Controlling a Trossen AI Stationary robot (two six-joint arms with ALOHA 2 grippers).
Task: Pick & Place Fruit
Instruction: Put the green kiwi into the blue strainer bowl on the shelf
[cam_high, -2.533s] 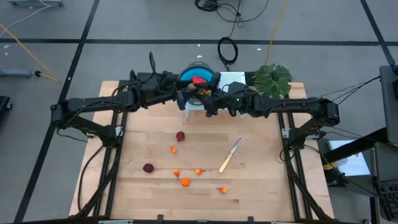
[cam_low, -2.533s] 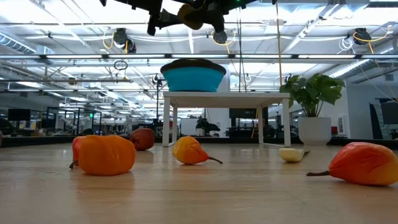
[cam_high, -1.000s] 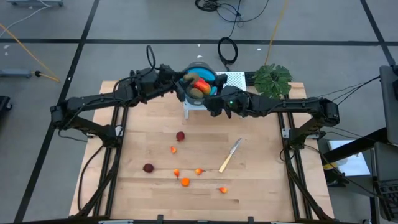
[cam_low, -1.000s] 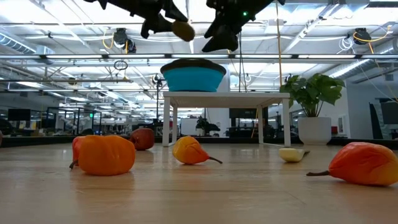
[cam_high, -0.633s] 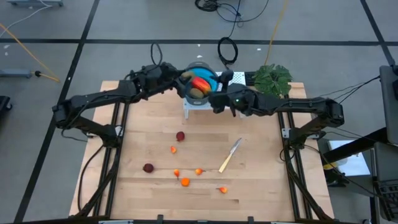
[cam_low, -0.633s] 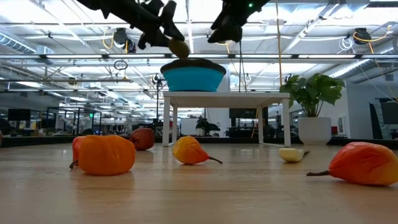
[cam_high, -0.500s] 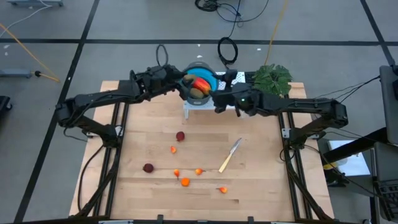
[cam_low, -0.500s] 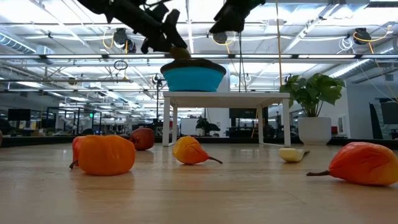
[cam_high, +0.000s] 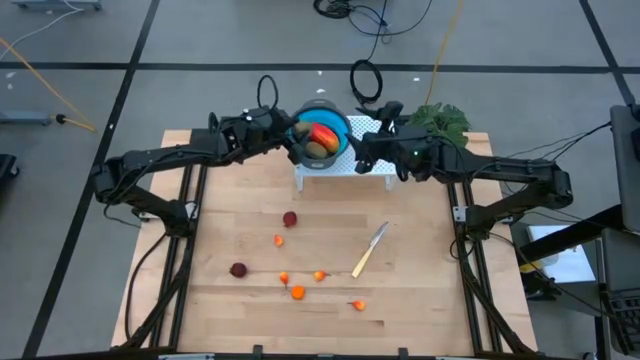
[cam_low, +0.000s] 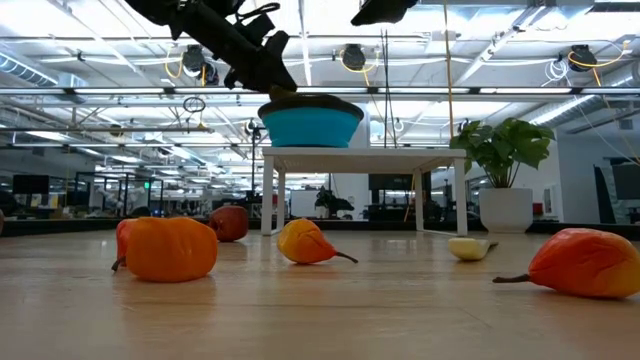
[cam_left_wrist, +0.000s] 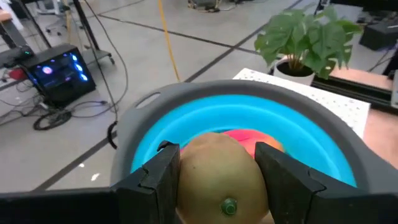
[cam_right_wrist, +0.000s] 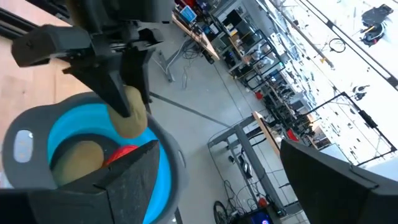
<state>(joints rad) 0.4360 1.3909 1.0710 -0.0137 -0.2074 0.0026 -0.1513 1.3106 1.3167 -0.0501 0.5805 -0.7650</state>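
One brown-green fruit (cam_left_wrist: 219, 180) sits clamped in the left gripper (cam_left_wrist: 217, 177) over the bowl (cam_left_wrist: 155, 118).

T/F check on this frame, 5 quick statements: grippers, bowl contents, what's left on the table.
1. The left gripper is closed on a brown-green oval fruit over the blue bowl. True.
2. The bowl is empty. False: an oblong red-yellow fruit and another brown-green fruit already lie in it.
3. The right gripper holds a fruit. False: it is open and empty, beside the bowl on its stand.
4. Two dark red round fruits are still on the table. True.
5. The knife lies in the bowl. False: it lies on the table, right of the scattered fruit.
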